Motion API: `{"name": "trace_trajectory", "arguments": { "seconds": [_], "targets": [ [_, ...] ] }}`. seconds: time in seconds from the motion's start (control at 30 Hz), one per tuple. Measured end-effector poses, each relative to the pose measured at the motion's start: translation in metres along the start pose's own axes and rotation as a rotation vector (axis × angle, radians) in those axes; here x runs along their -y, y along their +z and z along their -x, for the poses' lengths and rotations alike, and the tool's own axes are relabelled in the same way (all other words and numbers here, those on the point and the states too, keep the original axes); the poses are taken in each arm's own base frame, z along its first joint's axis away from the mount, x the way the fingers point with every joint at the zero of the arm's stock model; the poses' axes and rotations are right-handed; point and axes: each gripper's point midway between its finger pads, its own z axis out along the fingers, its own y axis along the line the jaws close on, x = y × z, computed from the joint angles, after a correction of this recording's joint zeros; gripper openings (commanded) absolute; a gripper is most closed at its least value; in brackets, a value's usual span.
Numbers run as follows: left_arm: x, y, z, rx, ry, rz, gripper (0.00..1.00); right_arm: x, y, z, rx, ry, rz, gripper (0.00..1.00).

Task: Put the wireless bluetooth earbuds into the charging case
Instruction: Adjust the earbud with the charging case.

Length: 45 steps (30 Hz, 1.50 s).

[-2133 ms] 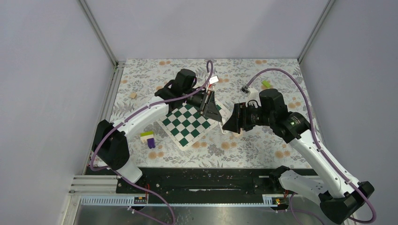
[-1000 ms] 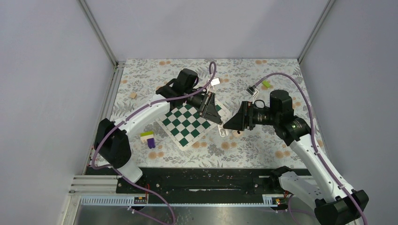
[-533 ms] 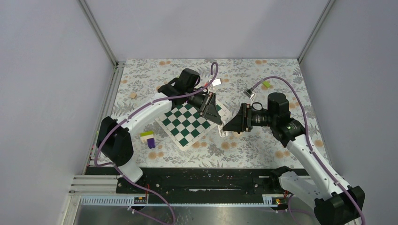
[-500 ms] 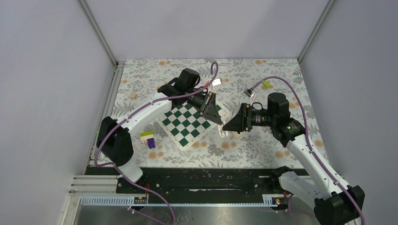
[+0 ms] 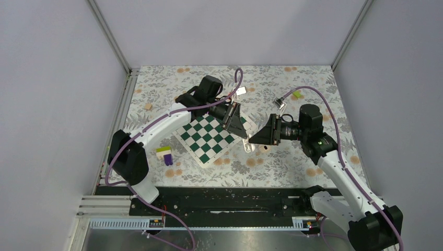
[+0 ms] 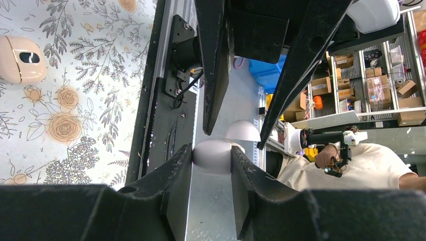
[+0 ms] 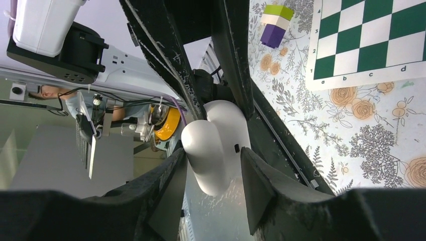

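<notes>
charging case (image 6: 20,59) held open between grippers, earbud (image 6: 212,156) hidden from above, under right gripper (image 5: 251,140) off chessboard (image 5: 211,137) right corner

Two arms: left arm (image 5: 156,128) and right arm (image 5: 342,170). Two grippers, one per arm: left gripper (image 6: 211,153) and right gripper (image 7: 213,153). One chessboard (image 5: 209,137). One case (image 6: 20,59). Its two white lobes are the open lid and the body. One tan block (image 5: 149,106). One stack (image 5: 166,155) of three layers: green, white, purple. One green chip (image 5: 296,94).
</notes>
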Motion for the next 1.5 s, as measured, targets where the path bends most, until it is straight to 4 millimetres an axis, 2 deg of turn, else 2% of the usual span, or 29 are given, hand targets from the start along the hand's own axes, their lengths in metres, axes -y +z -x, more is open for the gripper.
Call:
{"name": "trace_trajectory", "arguments": {
  "seconds": [0.17,0.33,0.53,0.57,0.6,0.7,0.83,0.9,0.93,1.03,1.1,1.17,1.2,1.23,1.3,1.4,1.43,1.5],
  "targets": [
    [-0.002,0.001,0.000,-0.002,0.000,0.001,0.00,-0.001,0.000,0.001,0.006,0.010,0.023,0.39],
    [-0.002,0.002,0.003,-0.003,0.000,-0.003,0.00,-0.004,-0.001,0.003,0.006,-0.007,0.045,0.12],
    [-0.001,0.001,0.004,-0.002,0.001,-0.006,0.00,-0.006,-0.001,0.004,0.006,-0.012,0.055,0.01],
    [0.000,0.001,0.005,-0.003,0.000,-0.005,0.04,-0.006,-0.001,0.004,0.006,-0.013,0.056,0.01],
    [0.000,0.001,0.005,-0.002,0.000,-0.004,0.14,-0.006,-0.001,0.004,0.007,-0.014,0.056,0.00],
    [0.000,0.000,0.005,-0.002,-0.003,0.003,0.54,-0.006,-0.001,0.005,0.009,-0.016,0.055,0.00],
    [-0.002,0.000,0.009,0.011,0.000,0.023,0.81,0.002,0.000,0.003,0.008,0.020,0.020,0.00],
    [-0.005,-0.002,0.013,0.024,-0.002,0.040,0.98,0.010,0.001,0.002,0.007,0.049,-0.010,0.00],
    [-0.007,-0.004,0.014,0.032,-0.001,0.049,0.99,0.014,0.001,0.001,0.007,0.064,-0.024,0.00],
    [-0.024,-0.017,0.021,0.074,-0.018,0.126,0.99,0.025,0.002,0.001,0.008,0.100,-0.064,0.00],
    [-0.042,-0.033,0.028,0.127,-0.022,0.260,0.99,0.033,0.001,0.001,0.016,0.119,-0.097,0.00],
    [-0.053,-0.050,0.034,0.188,-0.005,0.412,0.99,0.043,-0.001,0.002,0.030,0.140,-0.142,0.00],
    [-0.052,-0.056,0.038,0.219,0.020,0.475,0.99,0.047,-0.001,0.002,0.039,0.149,-0.163,0.00],
    [-0.046,-0.062,0.042,0.260,0.063,0.539,0.96,0.053,-0.002,0.003,0.051,0.162,-0.190,0.00],
    [-0.023,-0.064,0.047,0.324,0.139,0.591,0.71,0.059,-0.004,0.005,0.071,0.175,-0.223,0.00],
    [0.018,-0.055,0.044,0.406,0.220,0.579,0.45,0.065,-0.005,0.010,0.103,0.182,-0.258,0.00],
    [0.027,-0.051,0.041,0.423,0.232,0.565,0.43,0.066,-0.005,0.011,0.111,0.185,-0.265,0.00],
    [0.030,-0.043,0.036,0.440,0.243,0.553,0.45,0.066,-0.005,0.013,0.121,0.190,-0.270,0.00]
  ]
}}
